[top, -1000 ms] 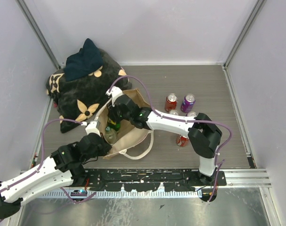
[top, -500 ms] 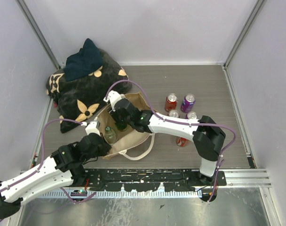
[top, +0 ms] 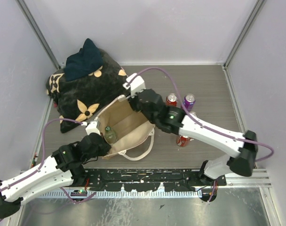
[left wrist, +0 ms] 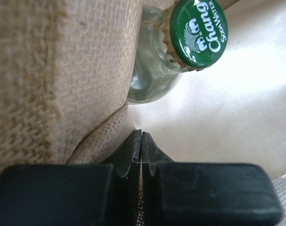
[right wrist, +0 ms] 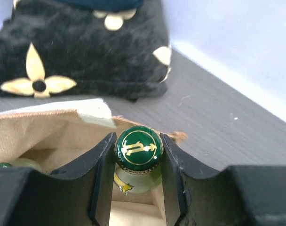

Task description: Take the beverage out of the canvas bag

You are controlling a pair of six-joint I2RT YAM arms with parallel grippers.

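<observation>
— We see the table [top: 213,84] lying open at the far right. The black cushion [top: 84,96] fills the far-left corner, and the canvas bag [top: 129,125] gapes just beside it.

— Our left gripper [left wrist: 141,143] pinches the bag's near rim, fingers tight together. Our right gripper [right wrist: 137,141] clamps the green-capped beverage bottle [right wrist: 138,150] by its neck, just above the far rim. A second bottle [left wrist: 197,35] sits inside, and cans [top: 171,100] stand to the right.
</observation>
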